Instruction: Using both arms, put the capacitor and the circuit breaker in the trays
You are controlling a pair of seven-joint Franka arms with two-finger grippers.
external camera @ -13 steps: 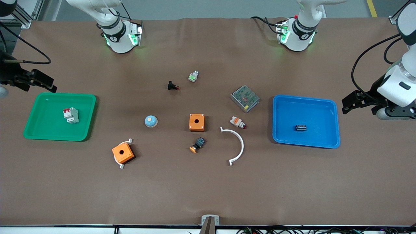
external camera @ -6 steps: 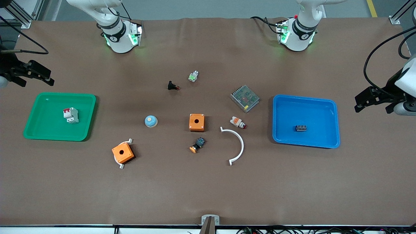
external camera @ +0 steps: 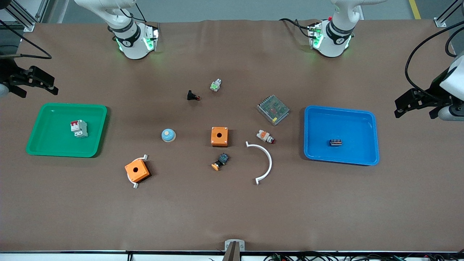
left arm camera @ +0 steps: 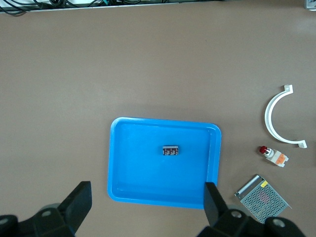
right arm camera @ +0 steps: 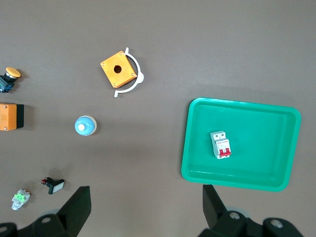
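The capacitor (external camera: 335, 142), a tiny dark block, lies in the blue tray (external camera: 340, 108) at the left arm's end of the table; it also shows in the left wrist view (left arm camera: 170, 149) inside that tray (left arm camera: 163, 120). The circuit breaker (external camera: 78, 128), white-grey with red levers, lies in the green tray (external camera: 65, 105); the right wrist view shows it (right arm camera: 221, 144) in that tray (right arm camera: 237, 102). My left gripper (external camera: 413, 108) (left arm camera: 147, 192) is open and empty, high over the table's end beside the blue tray. My right gripper (external camera: 36, 87) (right arm camera: 146, 193) is open and empty, high beside the green tray.
Between the trays lie two orange boxes (external camera: 219, 136) (external camera: 137, 171), a blue dome (external camera: 168, 135), a white arc (external camera: 266, 163), a metal mesh unit (external camera: 273, 109), a white-orange plug part (external camera: 265, 136), an orange-capped push button (external camera: 220, 161) and two small parts (external camera: 193, 96) (external camera: 215, 85).
Both grippers have drawn away from their trays, toward the table's ends and the bases' side. The parts and trays have not moved.
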